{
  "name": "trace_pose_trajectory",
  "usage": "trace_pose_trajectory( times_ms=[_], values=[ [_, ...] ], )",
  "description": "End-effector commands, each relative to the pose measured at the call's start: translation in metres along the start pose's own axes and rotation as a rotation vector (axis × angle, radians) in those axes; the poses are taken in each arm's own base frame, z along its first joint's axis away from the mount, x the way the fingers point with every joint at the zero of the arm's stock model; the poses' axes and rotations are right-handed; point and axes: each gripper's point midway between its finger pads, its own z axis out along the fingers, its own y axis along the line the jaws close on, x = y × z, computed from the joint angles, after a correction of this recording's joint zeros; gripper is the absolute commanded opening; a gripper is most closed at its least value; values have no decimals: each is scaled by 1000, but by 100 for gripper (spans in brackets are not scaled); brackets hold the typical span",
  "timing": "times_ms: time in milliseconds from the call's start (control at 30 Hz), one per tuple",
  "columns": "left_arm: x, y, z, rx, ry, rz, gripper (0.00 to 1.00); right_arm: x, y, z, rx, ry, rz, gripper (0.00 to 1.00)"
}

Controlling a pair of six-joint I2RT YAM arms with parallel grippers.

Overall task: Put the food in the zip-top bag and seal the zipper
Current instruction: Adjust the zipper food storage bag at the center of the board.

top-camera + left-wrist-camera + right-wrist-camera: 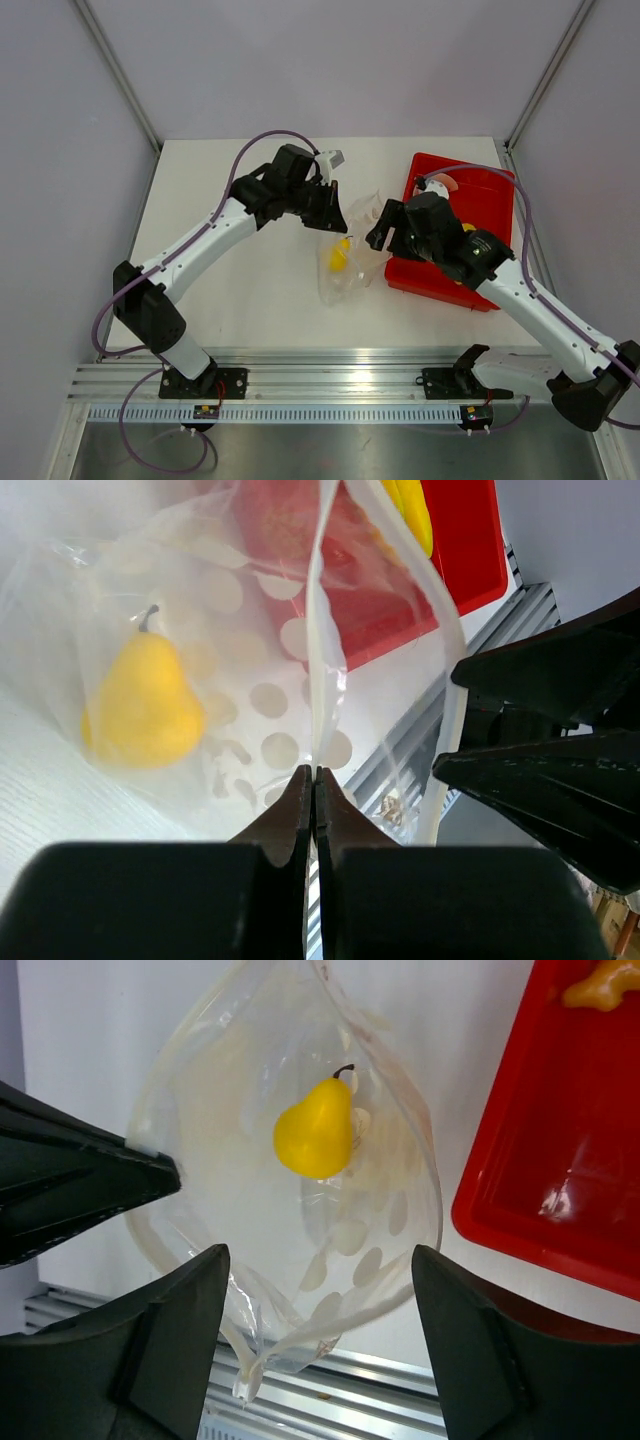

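- The small clear floppy zip-top bag (pixel 392 1210), one face dotted with whitish ovals, hung from the left gripper above the white table (pixel 250 290) just left of the red rectangular plastic tray (pixel 570 1180), its mouth spread into a wide loop.
- A yellow plastic toy pear (pixel 318 1130) rested inside the bag, well past the rim.
- An orange-yellow knobbly toy piece (pixel 600 985) sat in the tray, and what looked like the pink-red watermelon slice (pixel 440 186) sat at the tray's far corner, so filling seemed only partly done.
- The step in hand was judged to be loading: one arm keeps the mouth open while the other fetches food.
- To do it well, the holding arm should keep the rim lifted and taut, so the loop does not collapse.
- The fetching arm should leave upward, clear of the near rim, and release each piece deep inside, beside the pear, away from the thin clear press-seal zipper (pixel 318 660).
- The left gripper (pixel 315 780) was fully closed, pinching the bag's mouth edge at the zipper strip.
- The right gripper (pixel 318 1260) hung above the open mouth with its jaws wide apart and nothing between them. Whether a finger brushed the rim could not be told.
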Motion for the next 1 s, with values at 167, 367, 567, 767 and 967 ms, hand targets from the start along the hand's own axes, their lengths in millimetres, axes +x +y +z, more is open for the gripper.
trace_pose_trajectory(
  times_ms=[167, 367, 567, 767, 967],
  values=[
    [-11, -3, -9, 10, -45, 19, 0, 30, -27, 33, 146, 102, -31, 82],
    [-7, 9, -8, -35, -32, 17, 0, 4, 5, 4, -23, 12, -7, 76],
    [-4, 12, -6, -41, -18, 23, 0, -33, 11, -30, -55, -135, 9, 82],
    [-1, 14, -4, -40, -12, 17, 0, -14, -12, -5, 73, -64, -40, 93],
    [-1, 13, -4, -32, -11, 14, 0, 34, -7, 53, 71, 147, -74, 86]
  ],
)
